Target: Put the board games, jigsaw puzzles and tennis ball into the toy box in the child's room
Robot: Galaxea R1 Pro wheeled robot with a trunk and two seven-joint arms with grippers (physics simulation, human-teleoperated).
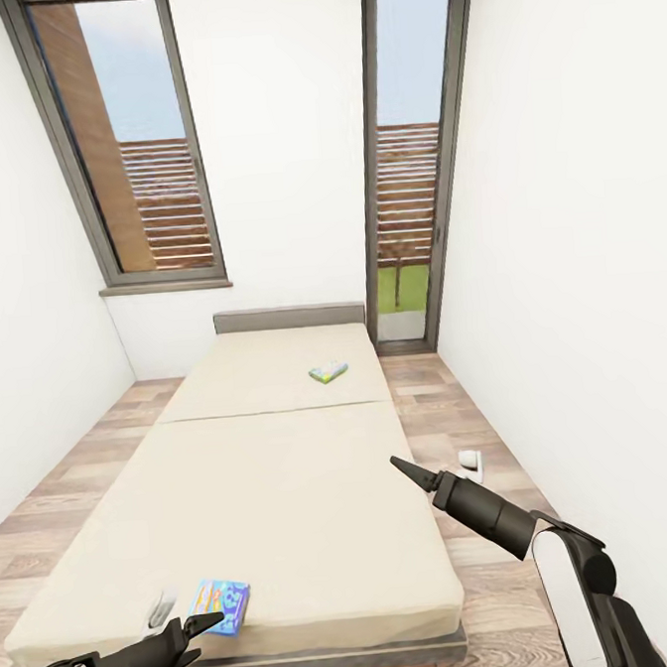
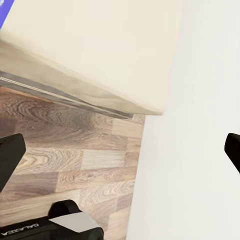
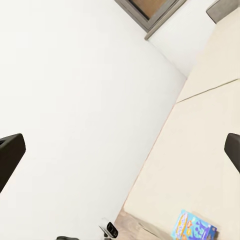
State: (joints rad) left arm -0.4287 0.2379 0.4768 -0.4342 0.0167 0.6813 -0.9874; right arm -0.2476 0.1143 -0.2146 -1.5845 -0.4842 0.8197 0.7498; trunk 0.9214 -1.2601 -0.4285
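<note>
Board games: two lie flat on the bed (image 1: 284,476), neither one picked up. The blue board game (image 1: 221,605) sits at the near foot edge, just beside the left gripper's tip; the pale board game (image 1: 328,372) lies far up the mattress towards the headboard (image 1: 289,318), well apart from both arms.
Left gripper (image 1: 206,621): low at the foot of the bed, hovering close to the blue box; its wrist view shows the dark fingers (image 2: 10,156) spread wide with nothing between them, so it looks open and empty.
Right gripper (image 1: 407,471): raised over the bed's right edge, pointing up the room; its wrist view has the fingers (image 3: 11,154) set far apart, empty too.
Small objects: a white item on the floor (image 1: 469,460) right of the bed, and a grey one (image 1: 161,610) beside the blue box; too small to name.
Progress: by the look of it, nothing gathered from the bed yet. The near box seems the first pick, then the far one, then the carry to the toy box.
</note>
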